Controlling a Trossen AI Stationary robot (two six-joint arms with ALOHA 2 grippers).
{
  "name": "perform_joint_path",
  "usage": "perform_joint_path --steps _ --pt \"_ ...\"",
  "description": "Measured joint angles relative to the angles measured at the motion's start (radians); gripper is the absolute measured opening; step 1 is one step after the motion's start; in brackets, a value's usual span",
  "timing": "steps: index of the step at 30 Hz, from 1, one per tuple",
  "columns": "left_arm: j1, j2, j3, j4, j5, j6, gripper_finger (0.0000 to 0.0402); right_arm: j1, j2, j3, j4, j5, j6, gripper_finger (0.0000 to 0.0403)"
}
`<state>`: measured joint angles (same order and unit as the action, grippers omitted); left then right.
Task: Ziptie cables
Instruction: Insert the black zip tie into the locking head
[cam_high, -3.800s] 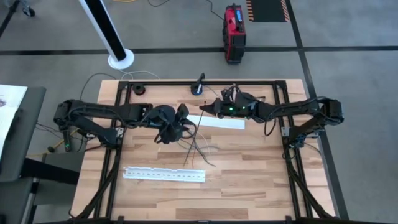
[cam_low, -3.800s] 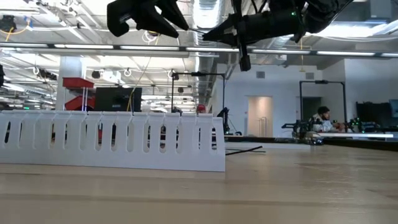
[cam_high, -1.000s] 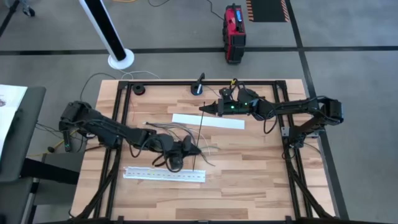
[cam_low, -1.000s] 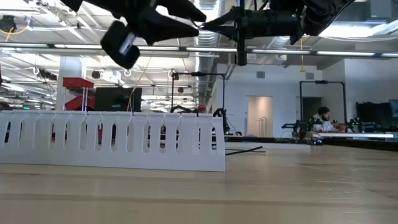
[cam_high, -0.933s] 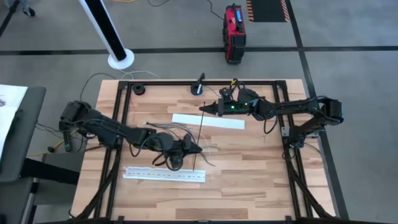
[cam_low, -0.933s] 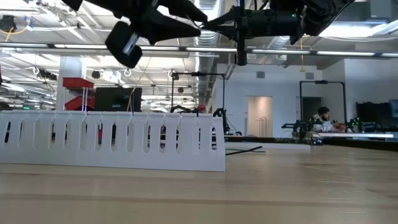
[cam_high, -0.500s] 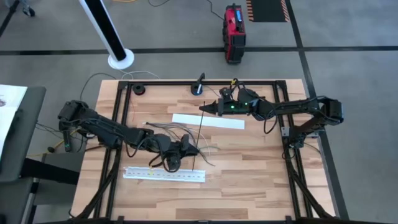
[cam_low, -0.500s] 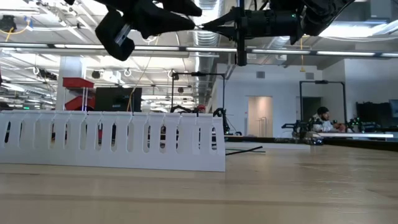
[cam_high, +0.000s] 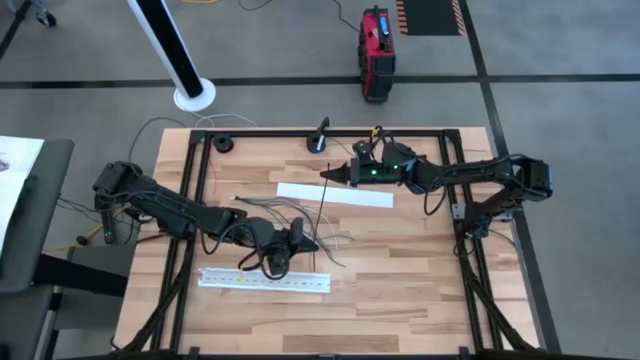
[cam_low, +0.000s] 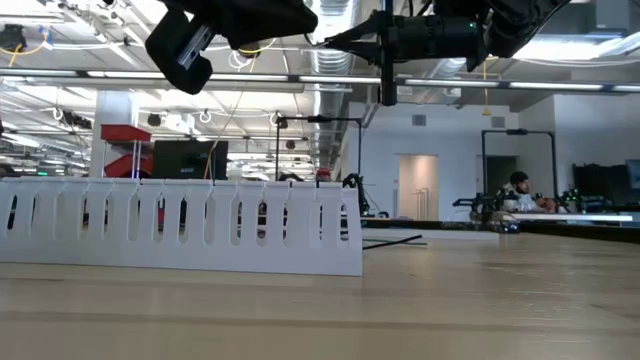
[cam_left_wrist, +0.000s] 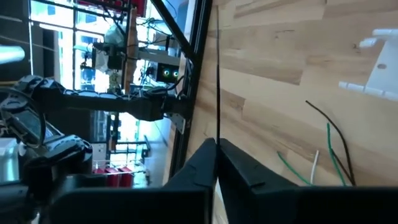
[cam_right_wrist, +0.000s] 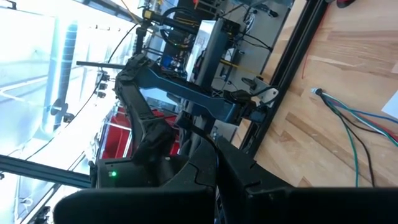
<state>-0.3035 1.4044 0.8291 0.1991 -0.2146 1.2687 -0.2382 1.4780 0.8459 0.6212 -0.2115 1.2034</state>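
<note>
Left gripper (cam_high: 308, 243) now nearer the white strip (cam_high: 264, 281), pinching a thin black tie (cam_left_wrist: 217, 74), right gripper (cam_high: 330, 173) unmoved at 12 o'clock, clamped on it too, cables (cam_high: 330, 238) loose between.

Two black jointed arms with looped dark cabling, a green indicator light on the right arm (cam_high: 470, 178).

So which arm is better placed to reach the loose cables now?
Left. The left claw hangs over the table's middle, right beside the cables, shut on a thin black strand. The right claw is farther off, beyond the white strip.
</note>
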Motion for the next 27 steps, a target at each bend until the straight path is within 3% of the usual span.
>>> perform_joint_path --steps 4,10,13,21,27 --pt "0.0 -0.006 0.0 -0.001 -0.007 -0.118 0.0002 0.0 0.0 0.0 0.0 0.004 0.003 0.0" --pt "0.057 -0.083 0.038 -0.032 0.04 -0.576 0.0001 0.0 0.0 0.0 -0.037 0.037 -0.068 0.0" --pt "0.112 -0.11 0.041 -0.059 0.072 -0.716 0.0001 -0.001 0.0 0.0 -0.073 0.038 -0.112 0.0" --pt "0.345 -0.111 0.039 0.014 0.458 -1.196 0.0 -0.04 0.0 0.0 -0.23 0.077 -0.252 0.0" --pt "0.439 -0.111 0.039 0.111 0.539 -1.502 0.0 -0.045 0.0 0.0 -0.268 0.167 -0.485 0.0"
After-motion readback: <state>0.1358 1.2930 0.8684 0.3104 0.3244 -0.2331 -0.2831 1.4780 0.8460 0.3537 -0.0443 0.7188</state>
